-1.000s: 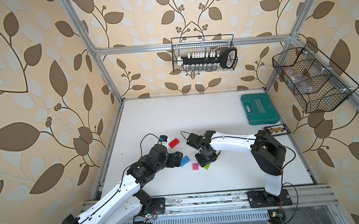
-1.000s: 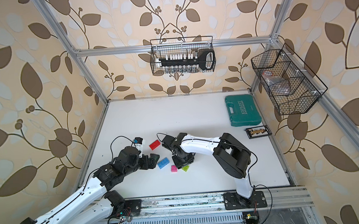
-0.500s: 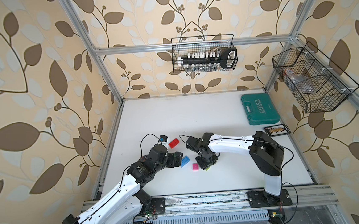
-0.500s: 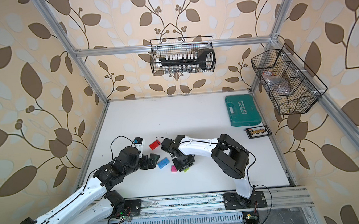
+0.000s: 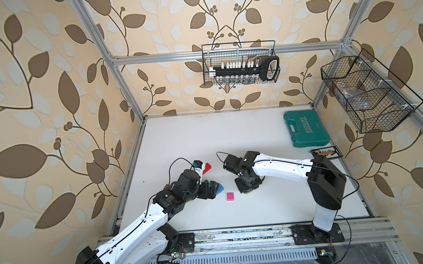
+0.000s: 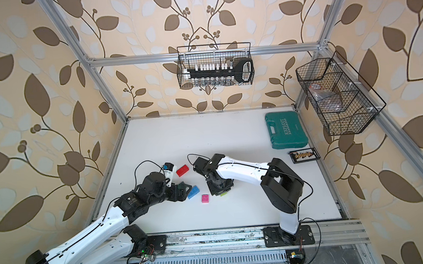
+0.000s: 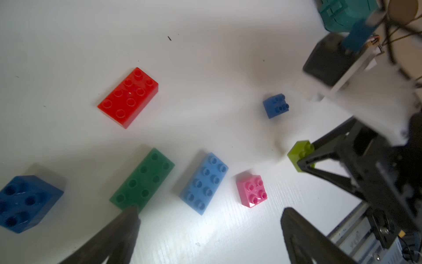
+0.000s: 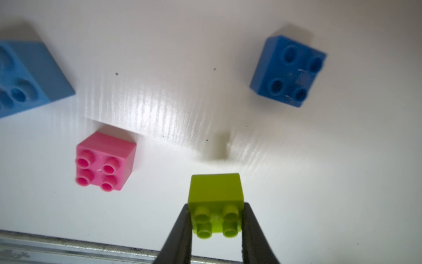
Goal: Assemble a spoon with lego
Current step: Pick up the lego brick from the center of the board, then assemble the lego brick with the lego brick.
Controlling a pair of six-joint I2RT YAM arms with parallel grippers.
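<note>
The lego lies as loose bricks on the white table; the spoon is out of view. My right gripper (image 8: 215, 211) is shut on the lime brick (image 8: 215, 196), one finger on each side, close to the table. Beside it sit a pink brick (image 8: 105, 162) and a dark blue brick (image 8: 288, 70). My left gripper (image 7: 211, 219) hangs open and empty over a row of the green brick (image 7: 142, 180), light blue brick (image 7: 204, 182) and pink brick (image 7: 251, 190). The red brick (image 7: 128, 97) lies farther back. Another dark blue brick (image 7: 25, 203) sits apart.
A teal tool case (image 5: 306, 128) and a small black tray (image 5: 326, 152) are at the back right. Wire baskets hang on the back wall (image 5: 240, 63) and the right wall (image 5: 367, 94). A metal rail (image 5: 239, 235) runs along the table's front edge.
My right gripper has slid over the lime brick and closed on it. The left arm has moved a little to the right, and the other bricks have stayed put.
</note>
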